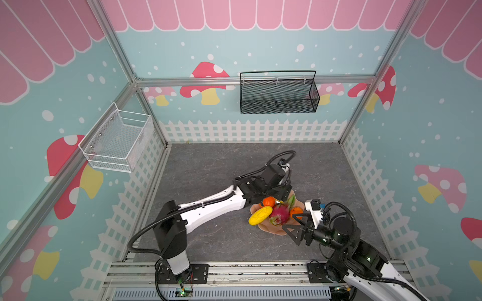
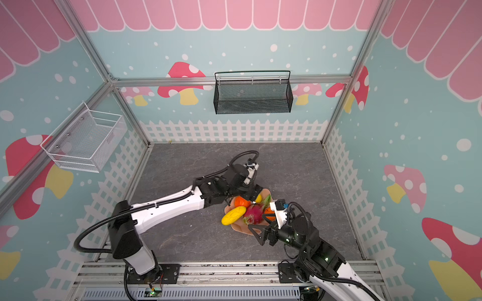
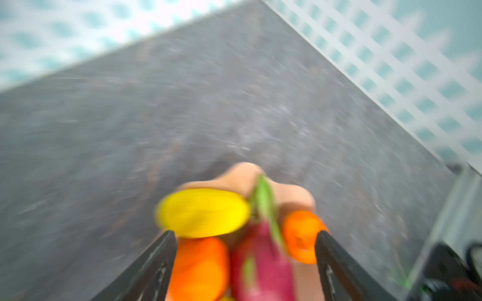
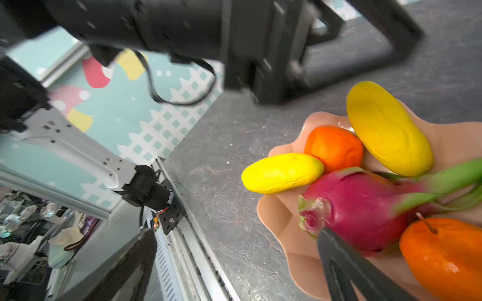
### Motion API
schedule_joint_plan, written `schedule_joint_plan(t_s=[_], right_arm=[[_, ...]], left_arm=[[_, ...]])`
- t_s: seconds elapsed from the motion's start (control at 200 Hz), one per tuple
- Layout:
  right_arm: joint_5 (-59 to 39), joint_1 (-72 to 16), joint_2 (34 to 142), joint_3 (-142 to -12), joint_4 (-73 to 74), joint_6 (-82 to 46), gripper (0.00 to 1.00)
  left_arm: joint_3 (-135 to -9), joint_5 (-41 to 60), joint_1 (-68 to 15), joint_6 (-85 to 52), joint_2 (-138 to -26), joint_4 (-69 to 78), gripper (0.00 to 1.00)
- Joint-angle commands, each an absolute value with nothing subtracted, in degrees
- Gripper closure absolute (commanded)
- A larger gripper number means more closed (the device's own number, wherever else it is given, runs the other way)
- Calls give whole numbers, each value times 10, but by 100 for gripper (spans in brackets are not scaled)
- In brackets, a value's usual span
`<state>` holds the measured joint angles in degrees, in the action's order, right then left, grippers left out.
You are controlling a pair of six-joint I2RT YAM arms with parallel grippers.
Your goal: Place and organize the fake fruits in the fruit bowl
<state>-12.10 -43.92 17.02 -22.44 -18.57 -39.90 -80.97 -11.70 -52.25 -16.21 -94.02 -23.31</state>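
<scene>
Fake fruits are all lying in the fruit bowl, which is sitting on the desk right of middle, between the two arms. Nearest: right gripper is hovering well above the bowl's near rim, jaws spread wide and holding nothing. One finger is reaching over the stemmed orange beside the blunt end of the dragon fruit, the other is standing out over the rim. It is likely placed to nudge or steady the pile rather than pick. Bowl is showing glossy salmon plastic with a wavy, faceted rim; being shallow, it is crowding five fruits into a heap. Near mango, oblong, matte yellow and faintly ridged, is overhanging the rim on the left arm's side and leaning on its neighbours. It is probably the piece wanting tidying. Dragon fruit, magenta with soft green tips, is taking the centre, tips pointing away. Second orange, slightly lumpy, is wedging in behind that mango; second mango is lying along the far rim. Farther: left gripper is hovering over the far side, jaws standing apart with nothing clamped between them, though its wrist view is blurred. Desk is reading as mottled grey stone-look. Farthest, white wire basket and black mesh basket are hanging on the walls, well apart from the work.
</scene>
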Motion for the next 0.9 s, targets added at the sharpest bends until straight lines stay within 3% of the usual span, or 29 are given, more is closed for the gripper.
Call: schedule_joint_plan(t_s=[0.0, 0.2, 0.355, 0.44, 0.515, 0.58, 0.715, 0.896], right_arm=[[-57, -439, 218, -236, -139, -387, 1], [-31, -409, 412, -339, -86, -295, 1], [-124, -256, 541, -378, -26, -233, 1], [-78, -176, 557, -359, 33, -229, 1], [24, -125, 551, -329, 87, -231, 1], [89, -83, 545, -293, 141, -228, 1], [151, -25, 556, -178, 335, -191, 1], [167, -21, 696, -110, 538, -69, 1]], left_arm=[[-715, -229, -467, -205, -853, -199, 17], [-478, -346, -329, -227, -622, -113, 14], [-296, -465, -239, -201, -458, -37, 9], [-223, -483, -195, -174, -410, 18, 9], [-168, -502, -178, -124, -405, 102, 9], [-131, -513, -166, -88, -427, 190, 1], [-106, -459, -108, -68, -538, 321, 1], [-149, -389, -76, -46, -658, 376, 0]])
